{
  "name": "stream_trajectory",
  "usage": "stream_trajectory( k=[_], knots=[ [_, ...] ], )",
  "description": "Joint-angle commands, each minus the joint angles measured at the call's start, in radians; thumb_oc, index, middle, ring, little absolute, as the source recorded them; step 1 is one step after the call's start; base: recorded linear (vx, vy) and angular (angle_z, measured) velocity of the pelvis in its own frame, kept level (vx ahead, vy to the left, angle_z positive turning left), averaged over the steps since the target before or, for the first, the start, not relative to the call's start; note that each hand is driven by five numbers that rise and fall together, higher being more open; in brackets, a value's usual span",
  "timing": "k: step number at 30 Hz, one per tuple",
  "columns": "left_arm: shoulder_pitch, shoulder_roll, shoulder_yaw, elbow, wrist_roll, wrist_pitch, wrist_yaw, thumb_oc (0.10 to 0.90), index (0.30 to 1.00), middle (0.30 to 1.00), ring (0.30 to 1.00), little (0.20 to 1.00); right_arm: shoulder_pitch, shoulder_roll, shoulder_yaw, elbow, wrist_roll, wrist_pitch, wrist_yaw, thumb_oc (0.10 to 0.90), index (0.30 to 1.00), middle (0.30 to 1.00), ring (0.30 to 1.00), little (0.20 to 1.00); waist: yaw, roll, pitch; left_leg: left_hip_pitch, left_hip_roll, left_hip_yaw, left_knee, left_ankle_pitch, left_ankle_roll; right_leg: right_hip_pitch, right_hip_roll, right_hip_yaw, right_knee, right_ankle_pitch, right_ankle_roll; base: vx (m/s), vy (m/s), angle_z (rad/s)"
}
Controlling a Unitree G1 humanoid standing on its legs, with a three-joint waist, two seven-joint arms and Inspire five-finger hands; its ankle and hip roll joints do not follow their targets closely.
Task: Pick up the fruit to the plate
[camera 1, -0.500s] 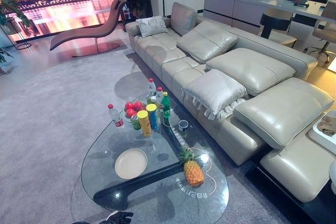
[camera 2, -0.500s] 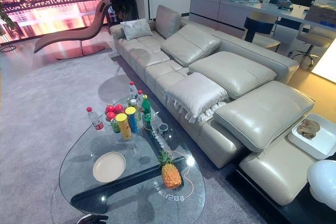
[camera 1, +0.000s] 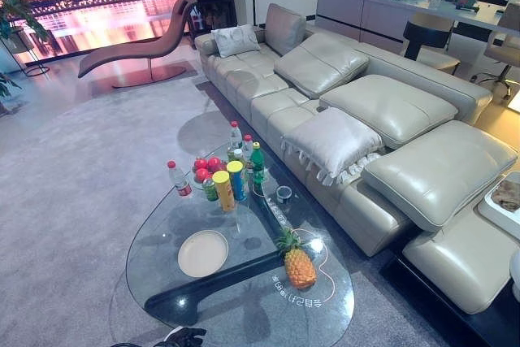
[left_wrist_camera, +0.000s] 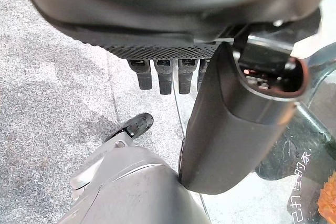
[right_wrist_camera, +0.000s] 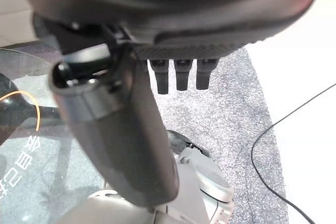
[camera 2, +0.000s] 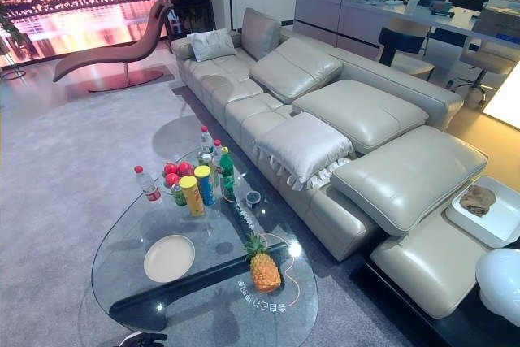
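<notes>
A pineapple lies on the near right part of the glass coffee table. A bare cream plate sits on the glass to its left. Farther back, red round fruits are heaped in a clear bowl among the bottles. My left hand hangs beside the table's near edge over the grey carpet, fingers straight and holding nothing. My right hand hangs the same way at the table's other side, open with nothing in it.
A yellow can, a blue can, a green bottle and a red-capped bottle crowd the table's far end. A small cup stands near the right rim. A long grey sofa runs along the right.
</notes>
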Motion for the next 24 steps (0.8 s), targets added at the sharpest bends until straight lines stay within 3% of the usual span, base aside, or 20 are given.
stream_trajectory(
  k=[1,16,22,24],
  knots=[
    [-0.085,-0.008,-0.015,0.066,0.046,0.002,-0.005,0.8,0.9,0.9,0.9,0.9,-0.115,-0.024,-0.028,0.078,-0.007,-0.003,-0.019,0.8,0.9,0.9,0.9,0.9,0.036,-0.009,0.052,0.058,0.027,0.018,0.006,-0.062,-0.004,0.0,-0.055,-0.055,0.007,0.04,0.036,0.0,0.0,0.0],
    [-0.076,-0.002,-0.021,0.051,0.032,0.017,0.0,0.8,0.9,0.9,0.9,0.9,-0.125,-0.033,-0.022,0.065,-0.023,0.004,-0.023,0.8,0.9,0.9,0.9,0.9,0.046,-0.005,0.079,0.033,0.025,0.006,0.006,-0.049,-0.008,-0.016,-0.057,-0.059,0.004,0.05,0.038,0.01,-0.001,0.0],
    [-0.087,0.012,-0.041,0.025,-0.03,0.051,0.025,0.8,0.9,0.9,0.9,0.9,-0.148,-0.054,-0.024,0.056,0.022,0.019,-0.043,0.8,0.9,0.9,0.9,0.9,0.055,0.01,0.163,-0.047,0.017,-0.008,0.006,-0.016,-0.006,-0.091,-0.065,-0.064,0.007,0.075,0.036,-0.04,-0.013,0.01],
    [-0.106,0.023,-0.037,0.017,-0.064,0.049,0.037,0.8,0.9,0.9,0.9,0.9,-0.167,-0.066,-0.033,0.048,0.039,0.023,-0.068,0.8,0.9,0.9,0.9,0.9,0.05,0.024,0.226,-0.103,0.006,-0.025,0.006,0.006,-0.001,-0.151,-0.063,-0.055,0.023,0.086,0.027,-0.2,-0.009,0.05]
  ],
)
